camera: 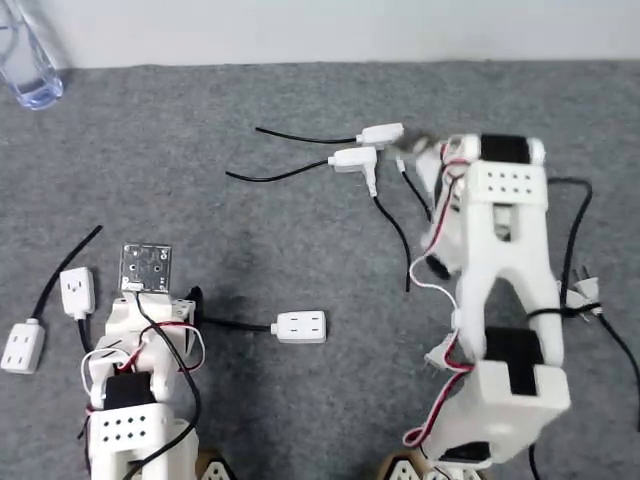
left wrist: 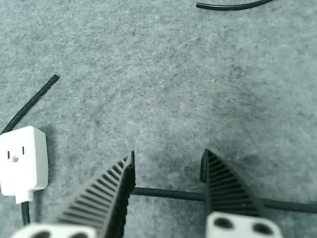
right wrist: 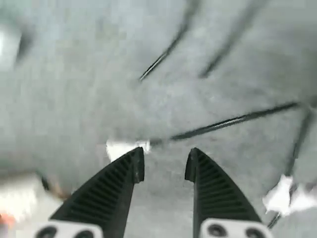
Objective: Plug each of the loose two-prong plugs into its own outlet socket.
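Two white outlet sockets (camera: 380, 134) (camera: 353, 158) with black cords lie at the back middle of the grey carpet. My right gripper (camera: 420, 150) hovers just right of them. It (right wrist: 166, 153) stands open, with a white plug (right wrist: 124, 148) beside one fingertip and nothing held. Three more white outlet sockets lie on the carpet: one in the front middle (camera: 300, 326) and two at the left (camera: 77, 290) (camera: 22, 346). My left gripper (left wrist: 168, 158) is open low over the black cord (left wrist: 163, 193) of the middle socket, near a left socket (left wrist: 22, 158).
Another white plug (camera: 585, 290) lies right of the right arm, among black cords. A clear plastic bottle (camera: 28, 70) stands at the back left corner. The front middle socket lies between the two arms.
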`<state>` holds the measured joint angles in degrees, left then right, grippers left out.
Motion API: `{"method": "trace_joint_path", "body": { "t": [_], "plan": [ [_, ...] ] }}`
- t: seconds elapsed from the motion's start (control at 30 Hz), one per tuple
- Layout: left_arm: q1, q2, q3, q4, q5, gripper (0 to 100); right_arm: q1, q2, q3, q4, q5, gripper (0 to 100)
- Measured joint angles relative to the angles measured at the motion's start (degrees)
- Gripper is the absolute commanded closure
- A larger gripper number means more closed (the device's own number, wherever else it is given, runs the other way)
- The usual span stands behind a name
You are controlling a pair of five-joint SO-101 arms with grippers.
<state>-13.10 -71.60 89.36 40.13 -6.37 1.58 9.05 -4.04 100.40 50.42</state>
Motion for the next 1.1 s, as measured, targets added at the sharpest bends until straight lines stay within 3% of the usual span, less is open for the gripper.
{"method": "trace_joint_path", "body": {
  "t": [0.17, 0.4, 0.57, 0.77, 1.1],
  "plan": [
    [1.49, 0.0, 1.05, -0.97, 0.0, 80, 1.32, -6.95, 10.73, 0.0, 24.44, 86.6],
    [1.67, 0.0, 1.05, -0.97, 0.0, 80, 1.93, -15.74, 25.32, 0.0, 49.05, 82.8],
    [1.67, 0.0, 1.05, -0.97, 0.0, 80, 2.02, -17.76, 31.3, 0.0, 58.55, 65.8],
    [-3.34, 0.0, 1.05, -0.97, 2.99, 80, 5.01, -17.76, 36.57, -3.16, 69.63, 69.9],
    [-2.02, 0.0, 1.05, -0.97, 2.73, 80, 14.24, -17.76, 45.1, -13.01, 89.67, 70.4]
  ]
}}
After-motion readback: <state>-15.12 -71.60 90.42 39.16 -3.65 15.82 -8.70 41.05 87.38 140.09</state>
